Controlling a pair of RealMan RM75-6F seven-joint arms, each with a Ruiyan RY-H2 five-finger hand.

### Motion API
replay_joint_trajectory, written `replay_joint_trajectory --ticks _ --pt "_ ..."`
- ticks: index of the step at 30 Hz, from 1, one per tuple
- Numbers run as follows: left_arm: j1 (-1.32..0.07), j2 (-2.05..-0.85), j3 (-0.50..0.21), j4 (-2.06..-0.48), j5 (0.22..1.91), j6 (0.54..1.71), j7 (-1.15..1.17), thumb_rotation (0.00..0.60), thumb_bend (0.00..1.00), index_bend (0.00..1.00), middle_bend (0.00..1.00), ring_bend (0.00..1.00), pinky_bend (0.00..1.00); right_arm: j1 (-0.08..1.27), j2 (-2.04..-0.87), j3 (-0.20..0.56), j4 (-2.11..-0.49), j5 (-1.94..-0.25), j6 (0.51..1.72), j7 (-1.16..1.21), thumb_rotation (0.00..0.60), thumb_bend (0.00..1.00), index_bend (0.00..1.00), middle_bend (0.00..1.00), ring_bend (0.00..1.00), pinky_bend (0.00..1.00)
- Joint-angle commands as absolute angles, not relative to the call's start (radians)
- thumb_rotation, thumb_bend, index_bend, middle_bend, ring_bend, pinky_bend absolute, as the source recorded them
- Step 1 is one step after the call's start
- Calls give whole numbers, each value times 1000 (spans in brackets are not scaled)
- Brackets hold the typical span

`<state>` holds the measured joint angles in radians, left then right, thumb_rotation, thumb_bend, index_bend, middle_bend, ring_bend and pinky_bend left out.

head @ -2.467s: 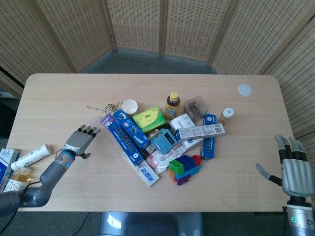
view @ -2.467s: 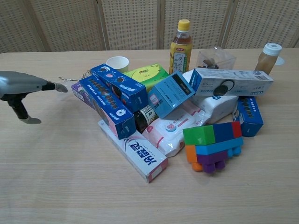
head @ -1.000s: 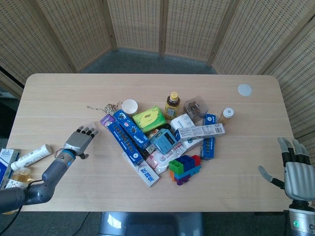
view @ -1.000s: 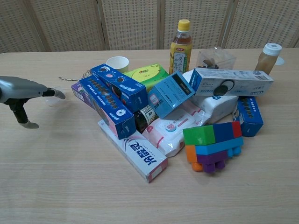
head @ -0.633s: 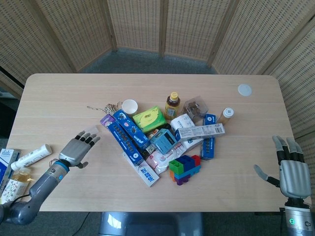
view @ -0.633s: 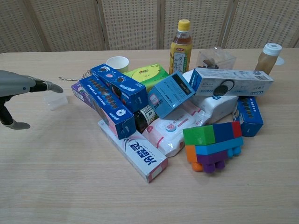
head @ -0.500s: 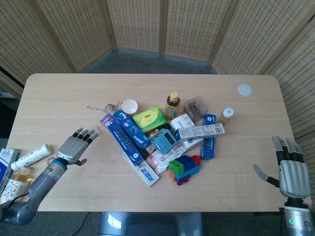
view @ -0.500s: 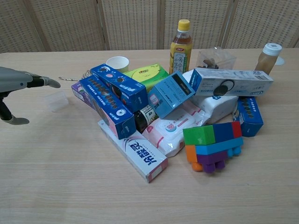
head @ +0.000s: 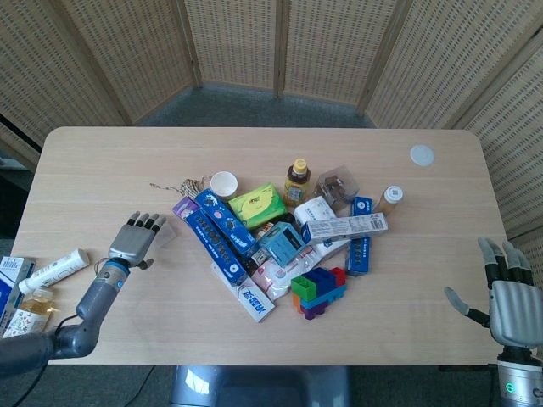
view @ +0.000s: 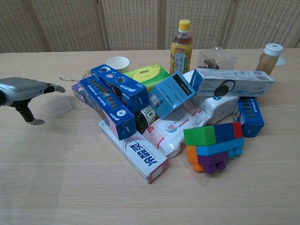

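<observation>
Far left, the left hand [view: 23, 91] is down at the table [head: 102, 161] top, fingers stretched out and spread, holding nothing. Just beyond its fingertips lies a small clear plastic box [view: 58, 107], on its own on the wood, apart from the hand as far as the chest view shows. Next comes the pile: two dark blue cookie boxes [view: 110, 96] leaning on each other, and in front of them a long white box [view: 136, 153] with blue Chinese lettering I can't make out. Behind sit a white paper cup [view: 117, 63] and a green tissue pack [view: 147, 75]. A yellow-capped tea bottle [view: 181, 42] stands upright at the back, label too small to read. Coloured building blocks [view: 213, 145] sit front right. Far right, the right hand [head: 509, 297] hangs at the table's edge, fingers open and pointing forward, empty.
</observation>
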<state>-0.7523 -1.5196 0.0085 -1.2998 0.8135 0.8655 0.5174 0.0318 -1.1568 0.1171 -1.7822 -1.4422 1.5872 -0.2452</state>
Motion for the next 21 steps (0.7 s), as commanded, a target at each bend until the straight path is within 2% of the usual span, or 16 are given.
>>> replay_joint_trajectory --ticks 1,11,14,18,21 --pt "-746 -1568 -9 -1259 844 886 503 600 329 0 0 0 0 31 -1157 116 -1783 -1443 1587 -246 0 196 0 128 0 0" --pt "-731 -1623 -38 -1235 890 896 470 600 334 0 0 0 23 19 -1150 113 -1786 -1443 1596 -236 0 196 0 128 0 0" --pt "-727 -1634 -40 -1230 897 889 467 600 341 12 0 9 84 18 -1151 112 -1785 -1442 1595 -231 0 194 0 128 0 0" --pt "-718 -1651 -43 -1220 915 890 451 600 371 123 47 125 207 17 -1151 112 -1784 -1443 1594 -225 0 194 0 128 0 0" --pt "-713 -1661 -45 -1212 925 886 444 600 379 163 81 171 256 16 -1150 112 -1784 -1443 1594 -221 0 195 0 128 0 0"
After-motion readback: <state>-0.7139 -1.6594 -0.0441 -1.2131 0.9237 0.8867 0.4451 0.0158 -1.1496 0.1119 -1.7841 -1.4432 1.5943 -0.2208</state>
